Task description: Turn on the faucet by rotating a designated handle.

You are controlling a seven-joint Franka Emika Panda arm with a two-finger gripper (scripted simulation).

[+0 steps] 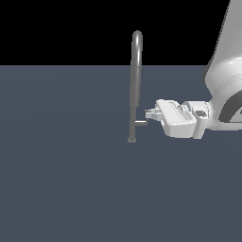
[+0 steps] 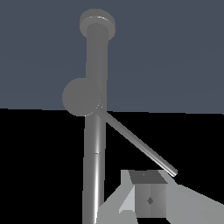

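The faucet (image 1: 135, 80) is a tall slim grey tube with an arched top, standing on a small round base on the dark floor. The handle (image 1: 141, 122) is a short stub low on its stem, on the exterior view's right. My gripper (image 1: 149, 114) reaches in from that side, its fingertips just above the stub's end and close to it. In the wrist view the faucet (image 2: 95, 144) shows the stub's round end and the handle's (image 2: 138, 142) slender bar slanting toward my gripper (image 2: 149, 192). The fingers are pressed together, shut on nothing. The bar's tip lies right beside them; contact cannot be told.
The white arm (image 1: 222, 90) comes in from the exterior view's right. Flat dark grey floor (image 1: 71, 179) surrounds the faucet, with black background behind it.
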